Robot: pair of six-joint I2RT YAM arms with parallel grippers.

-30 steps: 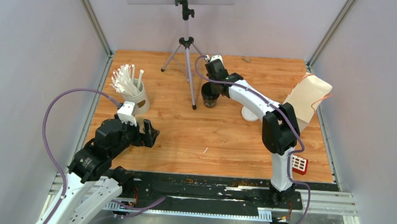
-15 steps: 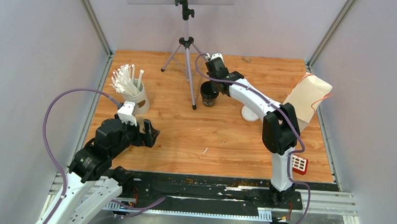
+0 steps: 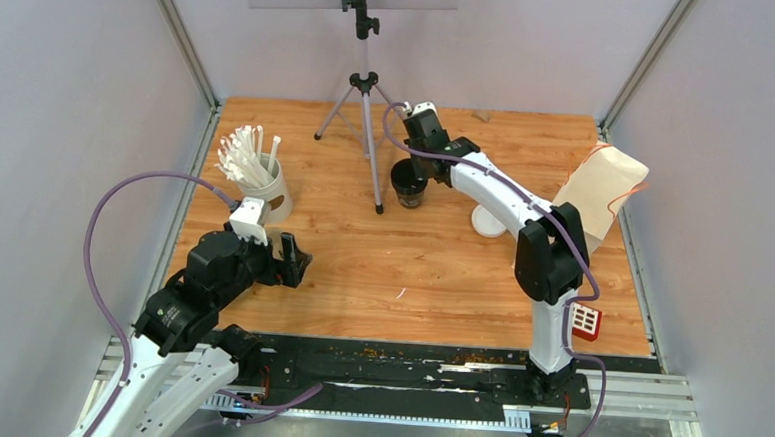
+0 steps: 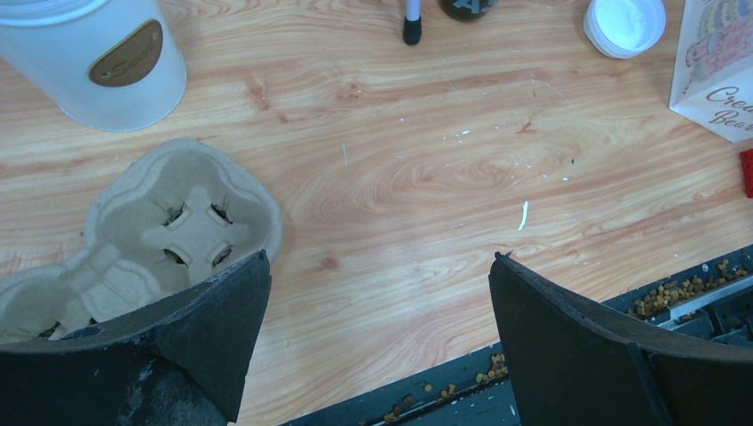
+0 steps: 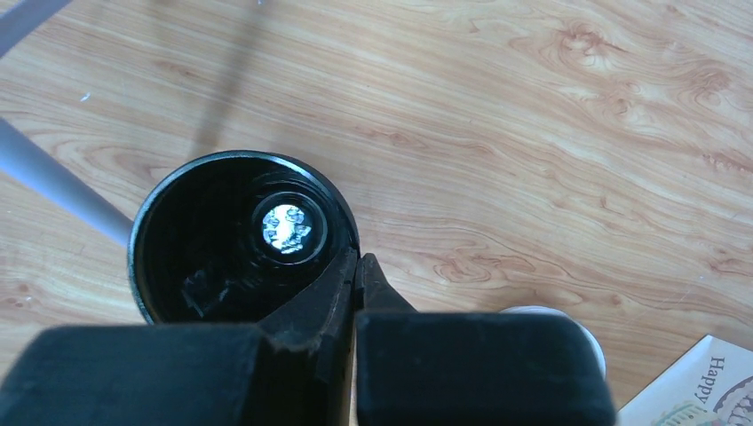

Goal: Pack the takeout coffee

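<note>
One black paper cup (image 3: 409,183) of the takeout coffee stands lidless on the far middle of the wooden table. In the right wrist view the cup (image 5: 240,240) shows its dark inside. My right gripper (image 5: 357,262) is shut on its rim, one finger inside and one outside. The right gripper (image 3: 419,158) reaches in from the cup's far right side. A round white lid (image 3: 485,222) lies flat to the right of the cup, apart from it. My left gripper (image 4: 377,266) hangs open over bare wood at the near left, holding nothing.
A brown pulp carrier tray (image 4: 169,222) lies just left of the left fingers. A white cup of straws (image 3: 255,177) stands at the left. A tripod (image 3: 367,107) stands beside the black cup. A paper bag (image 3: 605,190) leans at the right wall, with a red block (image 3: 585,321) nearer.
The right jaws have closed onto the black cup's rim, and the right wrist has barely moved. The left arm has not moved.
</note>
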